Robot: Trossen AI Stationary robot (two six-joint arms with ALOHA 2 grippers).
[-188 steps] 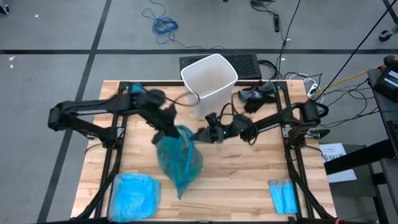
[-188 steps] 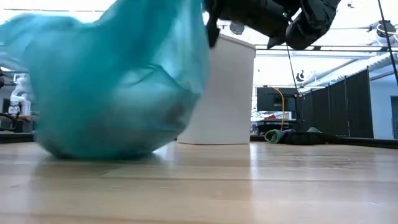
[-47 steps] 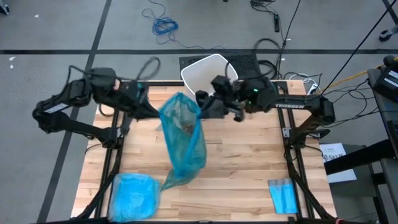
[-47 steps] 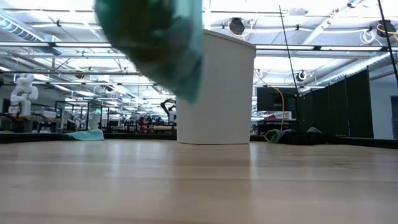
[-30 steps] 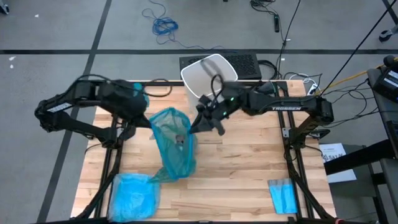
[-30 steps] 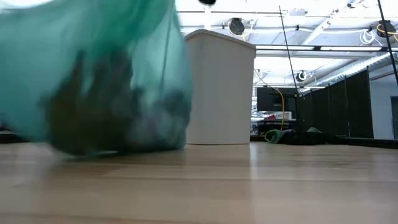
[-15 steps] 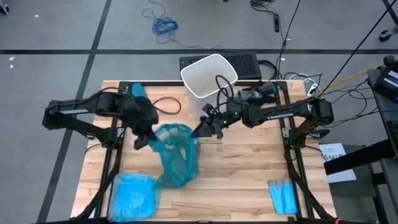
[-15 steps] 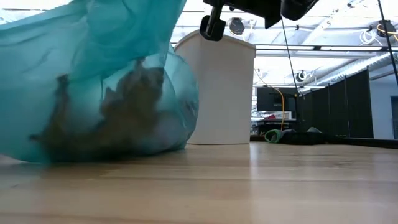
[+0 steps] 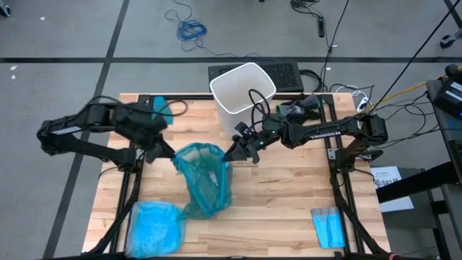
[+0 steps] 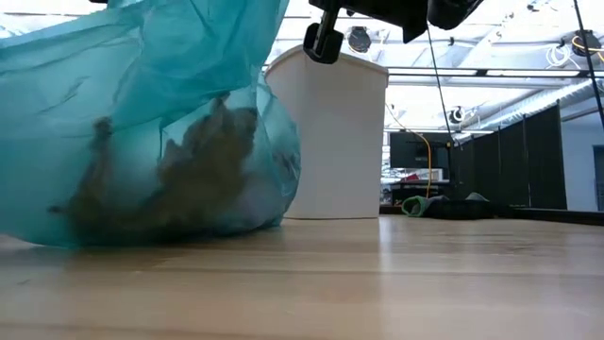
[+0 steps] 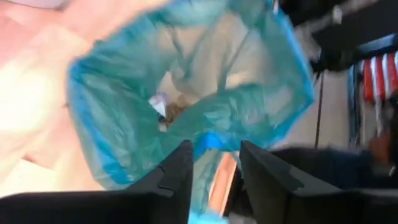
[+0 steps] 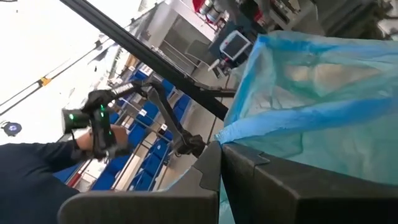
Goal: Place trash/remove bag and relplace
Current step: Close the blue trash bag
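Grippers flank the bag: right gripper, at its three o'clock, pinches the rim; left gripper, nine o'clock, stands parted. Regripping evenly should prevent spills.

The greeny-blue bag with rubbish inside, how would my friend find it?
Start at the white bin at the wooden table's far edge. Just in front stands the teal bag, mouth open, rubbish inside. The paler blue bag lies at the near-left corner.
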